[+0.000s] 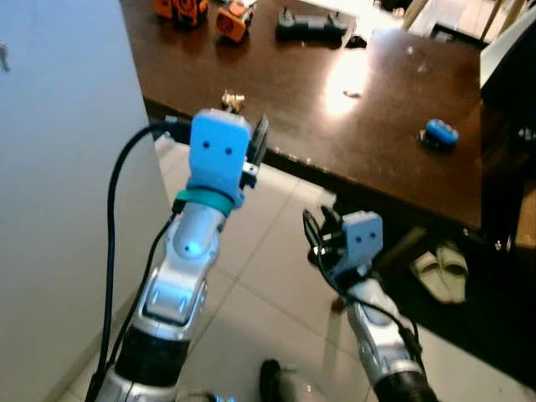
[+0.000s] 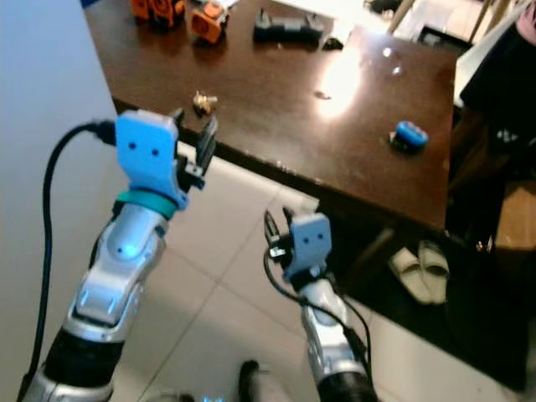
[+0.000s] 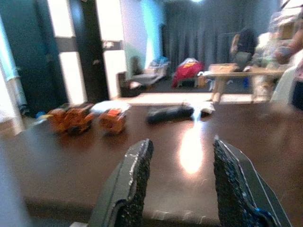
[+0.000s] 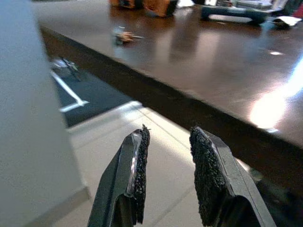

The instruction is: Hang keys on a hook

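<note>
A small brass bunch of keys (image 1: 233, 100) lies near the front left edge of the dark brown table (image 1: 377, 151); the right wrist view shows the keys (image 4: 124, 35) too. My left gripper (image 1: 253, 146) is raised at the table's edge, just short of the keys, open and holding nothing. Its two black fingers (image 3: 135, 184) frame the tabletop in the left wrist view. Lower down, my right gripper (image 1: 316, 228) hangs about level with the table edge over the tiled floor, open with a narrow gap and nothing between its pads (image 4: 138, 175). A small hook-like piece (image 1: 3, 57) sits on the white panel at far left.
The white panel (image 1: 59, 209) stands close on my left. Orange items (image 1: 234, 18) and a black object (image 1: 311, 27) rest at the table's far side, a blue object (image 1: 439, 134) near its right. Pale slippers (image 1: 440, 272) lie on the floor under the table.
</note>
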{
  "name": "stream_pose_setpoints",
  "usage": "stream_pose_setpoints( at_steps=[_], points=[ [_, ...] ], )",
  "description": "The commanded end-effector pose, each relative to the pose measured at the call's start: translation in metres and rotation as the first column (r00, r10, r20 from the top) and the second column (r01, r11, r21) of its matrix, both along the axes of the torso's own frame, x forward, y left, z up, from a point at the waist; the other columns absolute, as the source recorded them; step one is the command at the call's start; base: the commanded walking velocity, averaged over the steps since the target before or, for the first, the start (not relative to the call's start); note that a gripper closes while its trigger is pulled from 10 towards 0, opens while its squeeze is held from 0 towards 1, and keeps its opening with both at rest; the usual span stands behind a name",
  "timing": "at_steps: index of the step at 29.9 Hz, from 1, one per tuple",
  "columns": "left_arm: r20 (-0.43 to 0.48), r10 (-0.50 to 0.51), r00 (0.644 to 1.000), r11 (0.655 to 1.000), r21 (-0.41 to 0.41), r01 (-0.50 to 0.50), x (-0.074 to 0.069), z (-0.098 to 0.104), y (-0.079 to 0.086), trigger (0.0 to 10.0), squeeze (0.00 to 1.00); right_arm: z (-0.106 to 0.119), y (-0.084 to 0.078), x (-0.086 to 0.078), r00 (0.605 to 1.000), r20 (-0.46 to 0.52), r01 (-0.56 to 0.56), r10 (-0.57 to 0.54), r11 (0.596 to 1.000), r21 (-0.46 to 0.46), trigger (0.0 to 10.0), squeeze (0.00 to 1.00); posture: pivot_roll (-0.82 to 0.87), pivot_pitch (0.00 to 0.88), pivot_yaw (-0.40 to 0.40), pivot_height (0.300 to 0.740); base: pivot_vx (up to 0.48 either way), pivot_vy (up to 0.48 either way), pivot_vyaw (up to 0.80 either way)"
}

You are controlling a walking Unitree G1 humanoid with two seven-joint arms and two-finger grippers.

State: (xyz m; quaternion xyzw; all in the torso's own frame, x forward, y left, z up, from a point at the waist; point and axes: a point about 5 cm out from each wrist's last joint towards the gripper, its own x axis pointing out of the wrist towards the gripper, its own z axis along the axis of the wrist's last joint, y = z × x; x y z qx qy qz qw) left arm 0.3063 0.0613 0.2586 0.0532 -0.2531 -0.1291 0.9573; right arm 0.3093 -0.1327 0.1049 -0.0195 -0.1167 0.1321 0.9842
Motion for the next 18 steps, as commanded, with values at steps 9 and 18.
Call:
stream_pose_setpoints(
  at_steps=[9,18],
  points=[
    [0.040,-0.053,0.998,0.999,0.016,0.052,-0.009,0.015,-0.006,10.0,0.00,-0.003,-0.004,-0.001,1.000,-0.017,0.026,-0.026,1.000,0.002,10.0,0.00,-0.05,0.131,-0.008,0.740,0.372,0.000,0.00],
    [0.045,-0.075,0.996,0.997,-0.004,0.075,-0.011,0.022,-0.010,10.0,0.00,-0.001,-0.005,0.000,0.999,-0.011,0.030,-0.030,1.000,0.003,10.0,0.00,-0.05,0.130,-0.008,0.740,0.362,0.000,0.00]
  ],
)
